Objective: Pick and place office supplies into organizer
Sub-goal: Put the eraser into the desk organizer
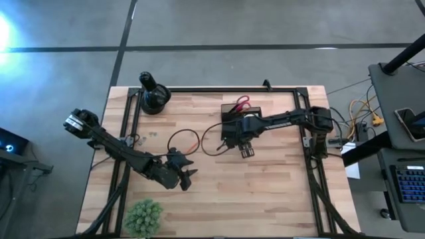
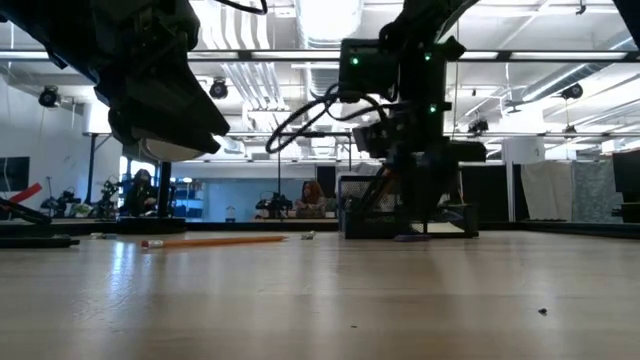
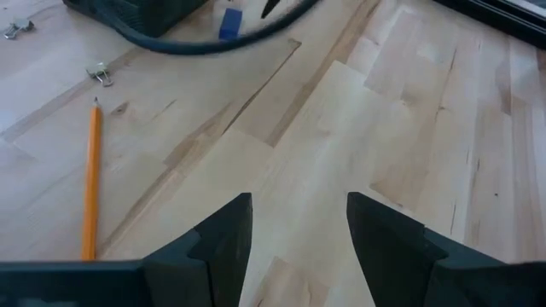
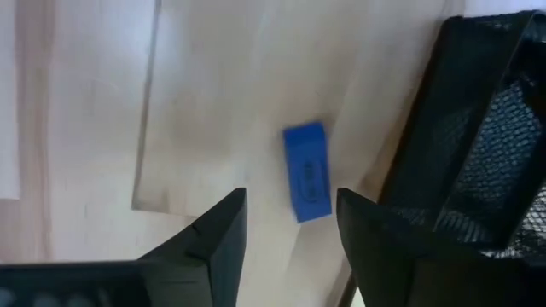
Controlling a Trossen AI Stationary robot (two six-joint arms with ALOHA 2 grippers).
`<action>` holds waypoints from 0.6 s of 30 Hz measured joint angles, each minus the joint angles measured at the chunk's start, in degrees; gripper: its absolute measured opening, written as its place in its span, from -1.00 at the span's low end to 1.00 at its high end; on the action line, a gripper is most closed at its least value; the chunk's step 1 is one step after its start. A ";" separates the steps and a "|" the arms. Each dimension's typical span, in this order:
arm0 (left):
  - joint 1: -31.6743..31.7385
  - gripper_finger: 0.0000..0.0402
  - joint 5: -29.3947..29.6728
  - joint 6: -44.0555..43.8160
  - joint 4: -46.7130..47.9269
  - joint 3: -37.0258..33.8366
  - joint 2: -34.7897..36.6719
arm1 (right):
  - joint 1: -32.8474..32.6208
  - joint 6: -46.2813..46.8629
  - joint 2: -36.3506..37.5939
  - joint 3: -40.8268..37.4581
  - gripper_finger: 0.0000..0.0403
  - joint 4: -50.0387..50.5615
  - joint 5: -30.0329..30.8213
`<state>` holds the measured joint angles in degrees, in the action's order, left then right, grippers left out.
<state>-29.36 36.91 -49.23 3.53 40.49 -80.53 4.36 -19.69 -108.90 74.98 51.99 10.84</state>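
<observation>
Wooden table (image 1: 265, 199); black mesh organizer (image 4: 486, 128) at far edge. Right gripper (image 4: 290, 226) open, empty, over blue eraser (image 4: 307, 172) just beside it. Left gripper (image 3: 299, 230) part open, empty. Eraser looks light, rubbery; pinch long sides.

My right gripper (image 1: 247, 152) hangs just beside the black organizer (image 1: 234, 118) holding red-handled scissors (image 1: 242, 103), while my left gripper (image 1: 188, 174) waits near the green plant (image 1: 143, 217).
</observation>
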 joint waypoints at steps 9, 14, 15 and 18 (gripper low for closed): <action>0.00 -0.11 0.33 0.06 0.02 0.00 0.00 | 2.53 -1.80 -4.99 0.64 -0.29 -0.60 -3.31; 0.02 -0.11 0.49 0.06 0.04 0.00 0.00 | 2.68 -2.89 -6.11 1.10 -0.34 -0.89 -2.88; 0.02 -0.11 0.49 0.06 0.08 -0.01 0.00 | 2.74 -3.07 -5.99 1.11 -0.35 -1.05 -2.91; 0.02 -0.11 0.50 0.08 0.07 -0.02 0.00 | 3.34 -3.40 -5.90 1.47 -0.37 -1.18 -3.05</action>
<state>-29.34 37.41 -49.15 3.60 40.47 -80.53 7.70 -23.08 -114.80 76.45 50.81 7.79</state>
